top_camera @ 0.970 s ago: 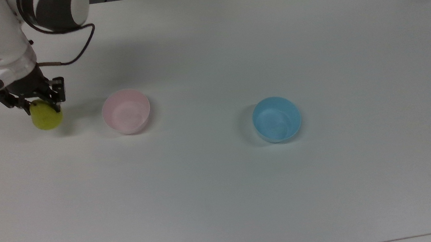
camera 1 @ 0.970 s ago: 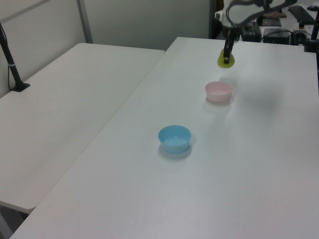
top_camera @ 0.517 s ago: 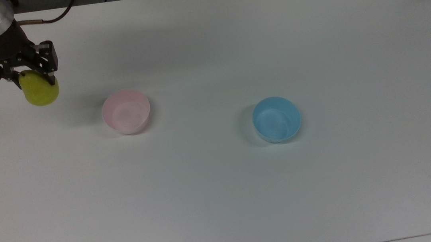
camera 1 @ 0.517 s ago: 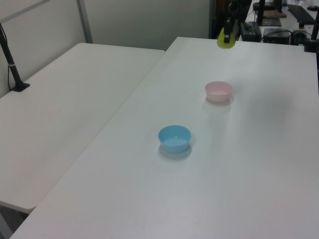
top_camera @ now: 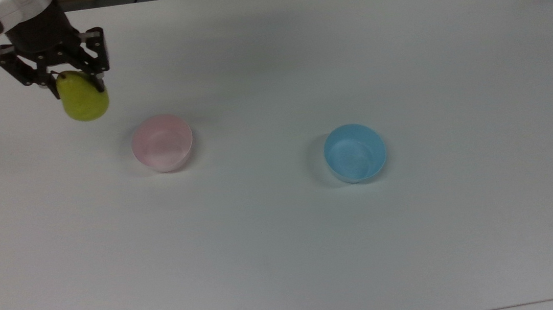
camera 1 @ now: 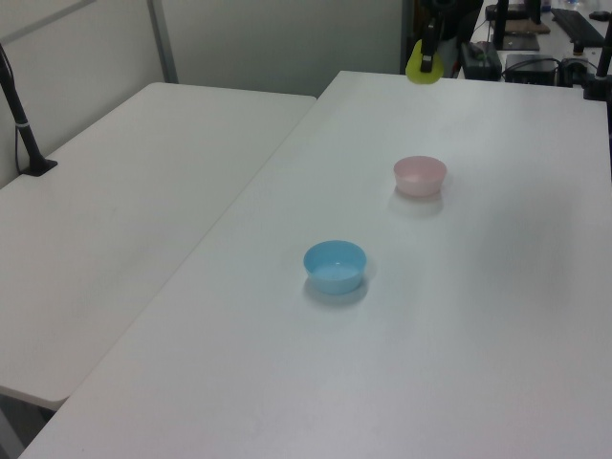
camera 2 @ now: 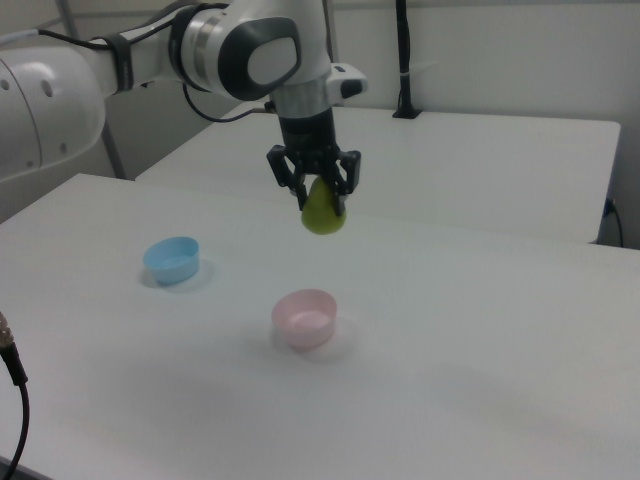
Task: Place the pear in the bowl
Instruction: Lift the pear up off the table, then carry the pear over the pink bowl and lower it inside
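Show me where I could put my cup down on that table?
The table is bare right of the blue bowl in the top view, and along its whole lower edge. Avoid the corner where the gripper holds the pear above the pink bowl.

1. Pear [top_camera: 83,101]: yellow-green, glossy, dark stem at top; hangs upright, narrow end up, clamped between the gripper [top_camera: 78,88] fingers, clear of the surface [top_camera: 285,236].
2. Bowl [top_camera: 162,143]: pale pink, round, plain walls, upright and empty on the surface.
3. In the right view the pear [camera 2: 322,212] is above and behind the bowl [camera 2: 304,317], not over it.
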